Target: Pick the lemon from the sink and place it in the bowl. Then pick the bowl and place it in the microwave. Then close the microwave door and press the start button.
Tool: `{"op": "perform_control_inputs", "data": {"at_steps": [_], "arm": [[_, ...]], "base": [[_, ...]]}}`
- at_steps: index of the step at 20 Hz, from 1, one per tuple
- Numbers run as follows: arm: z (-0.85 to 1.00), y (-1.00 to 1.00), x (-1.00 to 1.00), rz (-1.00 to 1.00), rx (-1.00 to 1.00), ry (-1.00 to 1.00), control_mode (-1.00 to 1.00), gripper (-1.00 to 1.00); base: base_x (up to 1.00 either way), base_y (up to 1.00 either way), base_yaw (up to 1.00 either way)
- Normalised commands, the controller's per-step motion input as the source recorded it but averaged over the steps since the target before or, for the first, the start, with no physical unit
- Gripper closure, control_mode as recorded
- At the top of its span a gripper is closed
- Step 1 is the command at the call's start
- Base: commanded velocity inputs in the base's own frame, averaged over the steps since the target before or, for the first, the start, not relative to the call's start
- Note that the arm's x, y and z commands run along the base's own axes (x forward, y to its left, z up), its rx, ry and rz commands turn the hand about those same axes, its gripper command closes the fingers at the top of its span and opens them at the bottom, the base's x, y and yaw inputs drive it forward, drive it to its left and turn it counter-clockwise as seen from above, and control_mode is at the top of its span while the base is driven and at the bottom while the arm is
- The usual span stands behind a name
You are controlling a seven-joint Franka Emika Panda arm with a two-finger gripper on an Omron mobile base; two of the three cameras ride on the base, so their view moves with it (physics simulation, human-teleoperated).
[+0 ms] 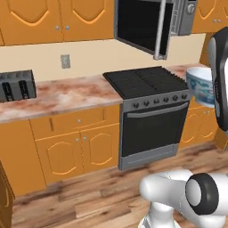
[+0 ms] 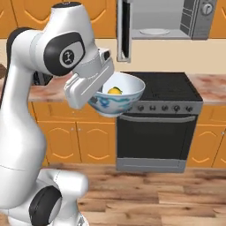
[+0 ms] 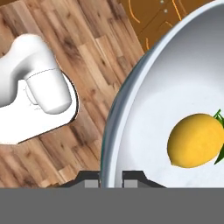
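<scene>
My gripper [image 3: 110, 179] is shut on the rim of the white, blue-patterned bowl [image 2: 120, 100], one fingertip inside the wall and one outside. The bowl hangs level in the air in front of the stove, below the microwave. The yellow lemon [image 3: 194, 140] lies on the bowl's inner floor, also seen as the lemon [image 2: 114, 91]. In the left base view the bowl [image 1: 200, 85] shows at the right edge. The microwave [image 2: 176, 20] is mounted high on the wall, and the microwave door [image 1: 141, 26] stands swung open to the left. The sink is out of view.
A black stove [image 1: 151, 82] with an oven stands under the microwave, with reddish stone counter [image 1: 67, 95] on both sides. A toaster [image 1: 17, 85] sits on the left counter. Orange cabinets line the wall above and below. Wooden floor lies beneath the bowl.
</scene>
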Motion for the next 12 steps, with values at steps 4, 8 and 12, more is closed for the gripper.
{"op": "perform_control_inputs", "data": {"at_steps": [4, 8, 12], "arm": [[0.0, 0.0, 0.0, 0.0, 0.0, 0.0, 1.0, 1.0], [0.0, 0.0, 0.0, 0.0, 0.0, 0.0, 1.0, 1.0], [0.0, 0.0, 0.0, 0.0, 0.0, 0.0, 1.0, 1.0]], "base": [[0.94, -0.34, -0.26], [0.99, -0.5, -0.2], [0.69, -0.73, -0.13]]}}
